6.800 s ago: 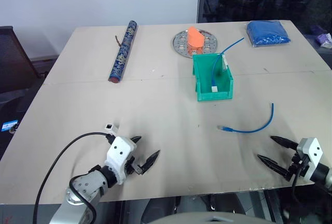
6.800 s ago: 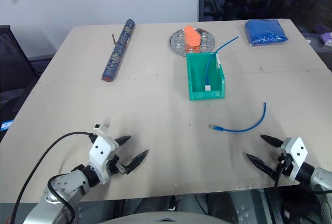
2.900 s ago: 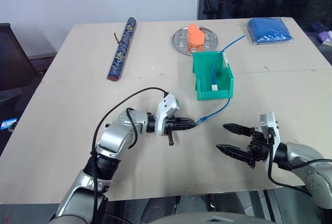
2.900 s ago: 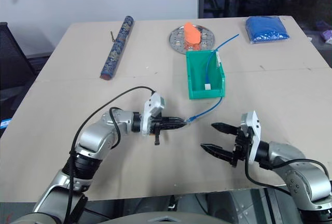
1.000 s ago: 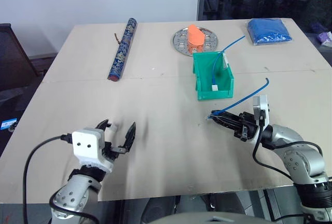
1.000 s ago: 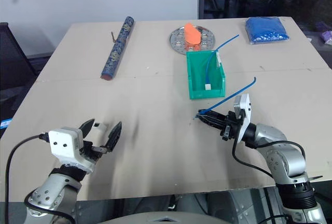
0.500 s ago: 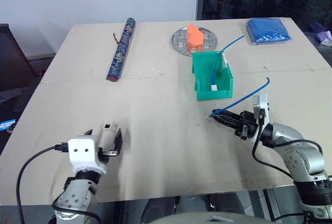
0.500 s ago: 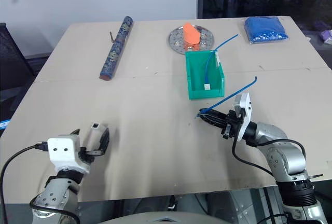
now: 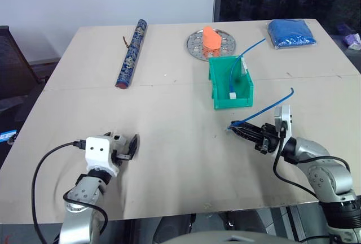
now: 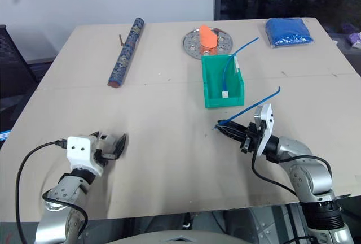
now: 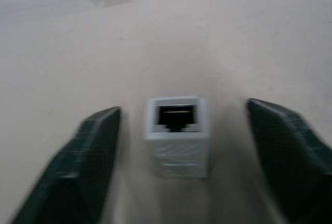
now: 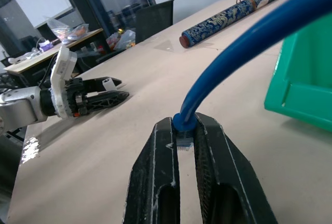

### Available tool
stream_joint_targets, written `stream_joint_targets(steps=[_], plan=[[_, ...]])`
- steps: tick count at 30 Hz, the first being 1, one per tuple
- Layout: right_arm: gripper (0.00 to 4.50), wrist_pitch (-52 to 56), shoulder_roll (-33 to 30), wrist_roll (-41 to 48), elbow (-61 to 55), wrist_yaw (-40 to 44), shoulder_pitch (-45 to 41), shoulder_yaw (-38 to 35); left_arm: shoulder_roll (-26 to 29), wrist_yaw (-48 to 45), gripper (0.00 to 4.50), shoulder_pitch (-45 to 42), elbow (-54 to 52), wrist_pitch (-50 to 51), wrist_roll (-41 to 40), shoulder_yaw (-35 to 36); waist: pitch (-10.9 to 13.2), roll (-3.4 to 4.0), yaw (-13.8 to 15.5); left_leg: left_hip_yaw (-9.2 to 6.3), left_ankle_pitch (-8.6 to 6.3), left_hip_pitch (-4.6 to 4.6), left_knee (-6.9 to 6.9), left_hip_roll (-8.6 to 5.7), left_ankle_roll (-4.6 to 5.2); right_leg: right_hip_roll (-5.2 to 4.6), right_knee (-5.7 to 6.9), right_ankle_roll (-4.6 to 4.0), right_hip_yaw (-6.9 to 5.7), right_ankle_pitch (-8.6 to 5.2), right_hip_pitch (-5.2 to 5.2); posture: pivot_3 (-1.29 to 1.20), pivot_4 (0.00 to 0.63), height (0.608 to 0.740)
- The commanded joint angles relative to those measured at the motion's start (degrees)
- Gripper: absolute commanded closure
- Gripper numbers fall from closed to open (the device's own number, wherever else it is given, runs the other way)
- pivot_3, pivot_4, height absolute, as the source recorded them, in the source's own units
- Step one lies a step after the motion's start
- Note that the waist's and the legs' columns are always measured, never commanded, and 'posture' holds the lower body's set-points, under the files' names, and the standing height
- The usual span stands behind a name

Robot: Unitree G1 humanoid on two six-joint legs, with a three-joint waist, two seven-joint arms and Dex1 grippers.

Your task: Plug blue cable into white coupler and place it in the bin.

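The white coupler (image 11: 177, 136) lies on the table near its front left, dark socket facing me. My left gripper (image 9: 125, 142) is low over the table and open, one finger on each side of the coupler with a gap on both sides. At the front right, my right gripper (image 9: 238, 129) is shut on the plug end of the blue cable (image 9: 265, 107), which arcs up and back to the right. In the right wrist view the fingers (image 12: 155, 182) clamp the cable just behind its plug. The green bin (image 9: 232, 103) stands mid-table behind the right gripper.
The bin holds another blue cable (image 9: 234, 77) with a white piece on it. Behind it is a round grey plate (image 9: 197, 45) with an orange object. A long dark-blue patterned tube (image 9: 131, 55) lies at the back left, a blue pouch (image 9: 290, 34) at the back right.
My left hand has moved up to the coupler, and its fingers have narrowed around it. The right gripper now holds the cable above the table.
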Motion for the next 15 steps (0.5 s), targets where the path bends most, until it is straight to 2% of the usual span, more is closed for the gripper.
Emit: stream_joint_targets(steps=[1,6,13,15], plan=[[4.5,-1.02,-0.14,0.3,-2.82,-0.16,0.09,-1.36,-0.04,-0.37,1.96,0.03,0.09,-0.94,-0.21,-0.95,0.0,0.01,0.01,0.0,0.0,0.0,0.0,0.0,0.0,0.0,0.01,0.0,0.0,0.0,0.0,0.0,0.15,0.74],[4.5,-1.09,-0.44,-0.01,-2.49,-0.17,-1.28,-1.57,1.58,-3.37,3.93,-4.28,2.86,-1.05,-0.47,-3.5,-0.03,0.04,0.24,-0.01,0.0,0.04,0.0,-0.01,0.0,0.01,0.06,0.0,-0.03,0.0,0.01,0.0,0.15,0.74],[4.5,-2.74,-1.98,-3.37,-0.75,2.88,-7.67,0.83,7.18,-25.19,3.9,-23.98,9.8,4.86,-7.64,-15.59,-0.05,-0.01,0.0,-0.08,0.02,0.05,0.18,-0.08,0.0,0.24,0.23,0.0,-0.12,0.0,0.03,0.0,0.15,0.74],[4.5,-4.07,-2.59,-6.12,-0.61,4.29,-9.52,3.35,9.0,-35.39,3.9,-30.0,13.67,4.5,-7.17,-22.21,-0.07,-0.03,-0.43,-0.04,0.08,0.05,0.17,-0.08,-0.12,0.25,0.28,0.01,-0.04,0.01,0.02,0.0,0.15,0.74]])
